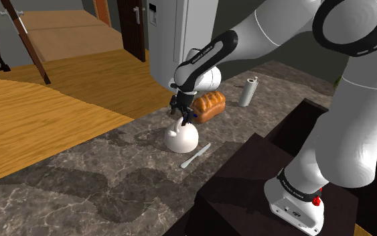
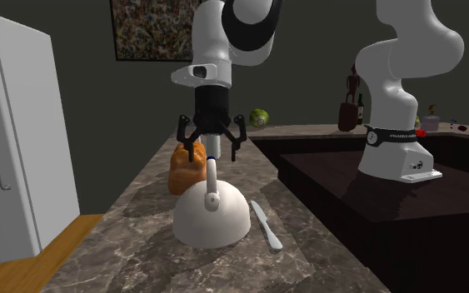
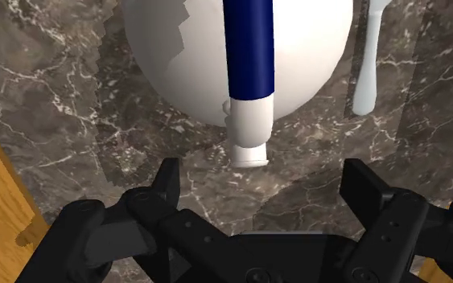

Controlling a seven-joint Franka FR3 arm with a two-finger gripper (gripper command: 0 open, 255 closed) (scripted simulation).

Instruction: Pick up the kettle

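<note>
The kettle [image 1: 181,138] [image 2: 212,216] [image 3: 305,64] is a white dome standing on the dark marble counter [image 1: 80,188]. Its white arched handle carries a blue grip [image 3: 249,48]. My black gripper [image 1: 182,115] [image 2: 212,156] [image 3: 263,175] hangs straight above the kettle, pointing down. It is open, with its fingers spread wide on either side of the handle's top end. In the second exterior view the handle rises up between the fingers [image 2: 189,152], and neither finger touches it. Nothing is held.
A white knife [image 1: 195,155] [image 2: 266,225] [image 3: 367,64] lies on the counter beside the kettle. A loaf of bread [image 1: 209,105] [image 2: 184,171] sits just behind it. A pale paper towel roll [image 1: 248,92] stands farther back. A white fridge [image 1: 180,33] [image 2: 7,166] stands apart from the counter, and the dark stand [image 1: 247,181] is close by.
</note>
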